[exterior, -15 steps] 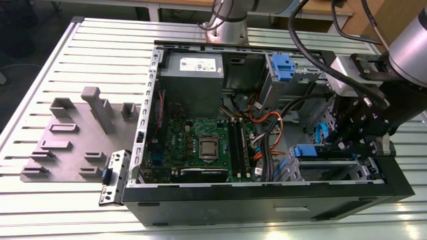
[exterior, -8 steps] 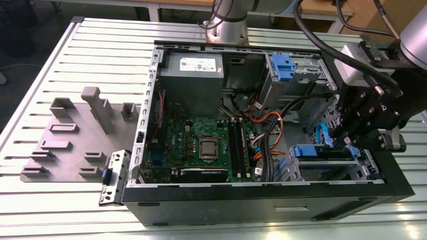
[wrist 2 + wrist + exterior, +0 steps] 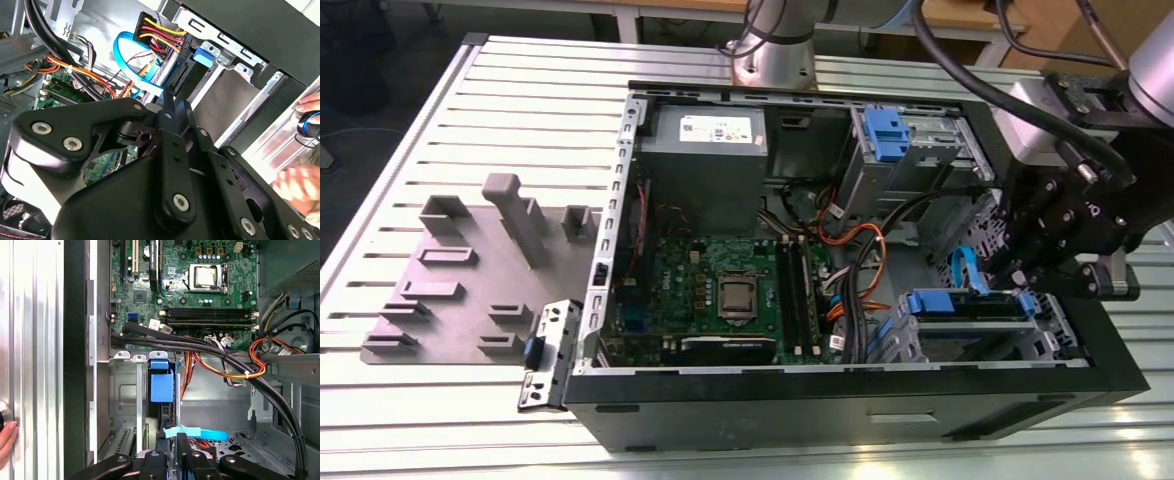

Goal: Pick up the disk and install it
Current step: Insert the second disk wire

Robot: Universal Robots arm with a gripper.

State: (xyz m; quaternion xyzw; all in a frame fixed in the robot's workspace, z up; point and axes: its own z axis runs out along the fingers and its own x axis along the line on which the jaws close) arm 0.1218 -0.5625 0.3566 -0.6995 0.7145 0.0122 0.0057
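The disk [image 3: 974, 335] lies inside the lower drive cage of the open computer case [image 3: 854, 400], at the exterior view's right. Its blue carrier tab [image 3: 947, 300] faces the motherboard. In both wrist views the disk [image 3: 161, 385] [image 3: 235, 100] sits in the cage just beyond the fingertips. My gripper [image 3: 1014, 280] hangs over the cage's outer end with its fingers slightly apart. The gripper [image 3: 167, 107] [image 3: 175, 442] tips sit against a flat blue data cable [image 3: 135, 70] where it meets a black connector [image 3: 177, 75]. I see nothing gripped between the fingers.
A motherboard [image 3: 720, 290], a grey power supply box [image 3: 704, 135] and loose orange and black cables [image 3: 854, 250] fill the case. An upper bay holds another blue tab [image 3: 887, 135]. A grey slotted fixture [image 3: 467, 270] lies on the table. A person's hand [image 3: 300, 185] rests beside the case.
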